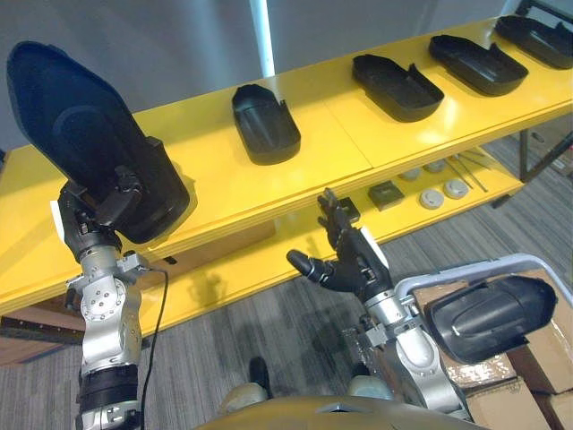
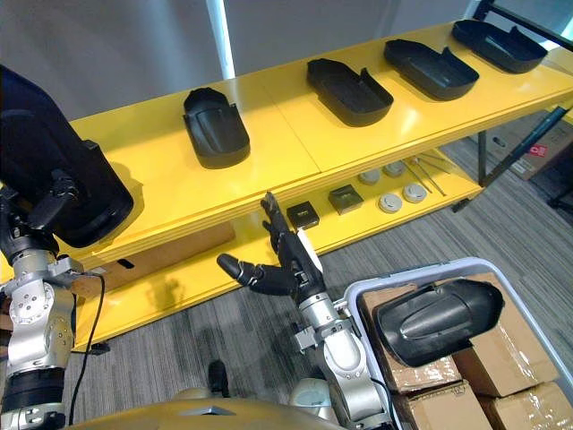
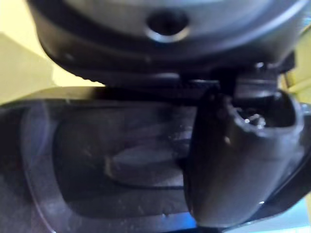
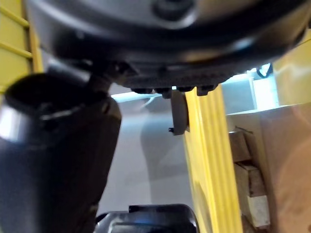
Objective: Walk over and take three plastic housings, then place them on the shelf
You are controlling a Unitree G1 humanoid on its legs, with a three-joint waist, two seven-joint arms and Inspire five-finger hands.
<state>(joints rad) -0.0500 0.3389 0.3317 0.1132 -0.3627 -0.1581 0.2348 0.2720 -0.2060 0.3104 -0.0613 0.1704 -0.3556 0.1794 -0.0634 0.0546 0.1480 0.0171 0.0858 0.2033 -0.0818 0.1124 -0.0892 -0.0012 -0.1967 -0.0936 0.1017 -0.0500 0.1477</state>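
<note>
Left hand [image 1: 89, 222] clamped on a housing [image 1: 81, 125] at upper left, its fingers mostly hidden behind it. Right hand [image 1: 347, 262] mid-frame, fingers spread apart.

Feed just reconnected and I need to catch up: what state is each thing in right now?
left hand: shut on the held housing, raised by the yellow shelf's left end.
held housing: gripped at its lower end, not set down.
right hand: open, empty, in front of the lower tier.
shelf housings: four lying hollow side up on the top tier.
cart housing: lying on cardboard boxes, untouched.
</note>
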